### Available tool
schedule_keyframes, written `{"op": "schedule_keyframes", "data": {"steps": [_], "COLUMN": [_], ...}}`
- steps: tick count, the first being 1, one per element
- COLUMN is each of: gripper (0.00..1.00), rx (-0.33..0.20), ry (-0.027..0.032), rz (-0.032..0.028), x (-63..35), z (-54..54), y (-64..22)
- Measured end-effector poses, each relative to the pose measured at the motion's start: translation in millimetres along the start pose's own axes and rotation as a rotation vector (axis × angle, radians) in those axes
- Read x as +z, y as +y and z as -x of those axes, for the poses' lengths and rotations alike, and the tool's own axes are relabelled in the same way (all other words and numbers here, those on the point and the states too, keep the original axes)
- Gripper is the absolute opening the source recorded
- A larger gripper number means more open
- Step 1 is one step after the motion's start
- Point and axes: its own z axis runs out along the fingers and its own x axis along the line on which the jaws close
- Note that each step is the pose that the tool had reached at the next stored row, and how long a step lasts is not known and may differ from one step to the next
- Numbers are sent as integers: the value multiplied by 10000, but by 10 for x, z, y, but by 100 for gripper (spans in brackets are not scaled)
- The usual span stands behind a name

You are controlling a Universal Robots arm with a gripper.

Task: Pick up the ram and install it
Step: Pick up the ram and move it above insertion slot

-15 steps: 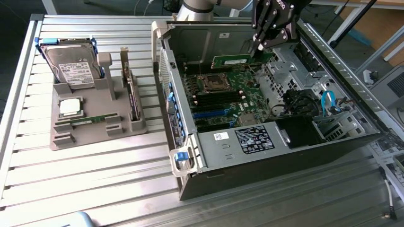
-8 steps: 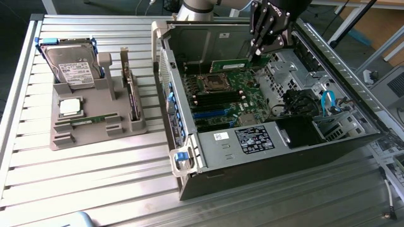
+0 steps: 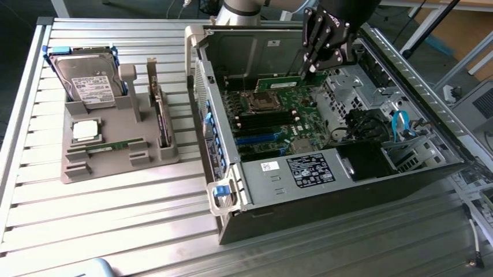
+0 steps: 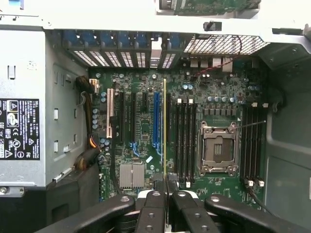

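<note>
My gripper [image 3: 310, 69] hangs inside the open computer case [image 3: 231, 196], above the green motherboard [image 3: 297, 124]. In the wrist view the gripper [image 4: 165, 188] is shut on the ram [image 4: 164, 126], which appears edge-on as a thin yellowish-green line running over the board. That line lies between the blue expansion slot [image 4: 156, 119] and the bank of black memory slots [image 4: 185, 141] beside the empty processor socket [image 4: 217, 148]. A second, similar green stick [image 3: 114, 145] lies in the grey holder tray [image 3: 115, 164] at the exterior view's left.
The tray also carries a hard drive [image 3: 86, 78], a square silver processor chip [image 3: 85, 130] and an upright dark expansion card [image 3: 159, 115]. The case's walls, a drive cage [image 3: 347, 86] and blue cables [image 3: 399, 124] ring the board. More black memory slots [image 4: 252, 145] flank the socket's far side.
</note>
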Motion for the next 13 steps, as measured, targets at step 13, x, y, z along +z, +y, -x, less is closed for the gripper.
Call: {"op": "schedule_keyframes", "data": {"steps": [13], "gripper": [12], "rx": [1], "ry": [1], "rz": [0], "x": [19], "z": [63], "y": [-2]}}
